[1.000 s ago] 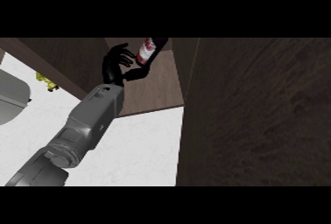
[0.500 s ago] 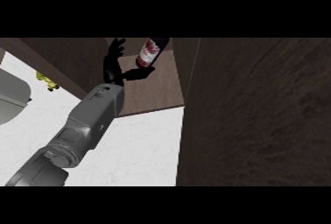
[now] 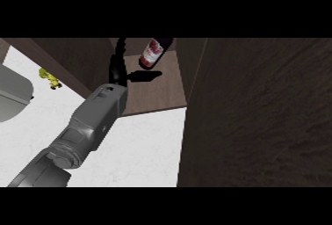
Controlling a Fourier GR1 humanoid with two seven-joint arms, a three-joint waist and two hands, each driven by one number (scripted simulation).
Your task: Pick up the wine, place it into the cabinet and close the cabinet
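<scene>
One bottle: the dark glass wine bottle with a red label [image 3: 153, 52] stands on the brown wooden cabinet shelf [image 3: 159, 94], far centre.
Change: released since a second ago.
Left robot hand [image 3: 118, 66]: fingers straight, holding nothing, just left of the bottle.
Remaining: shut the dark cabinet door [image 3: 259, 114].

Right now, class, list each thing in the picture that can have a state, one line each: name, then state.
Wine bottle: inside the cabinet, on its shelf, apart from the robot hand.
Left robot hand: open, fingers straight, beside the bottle, holding nothing.
Cabinet: open, shelf showing.
Cabinet door: swung open, filling the right of the view.
Right robot hand: not in view.
</scene>
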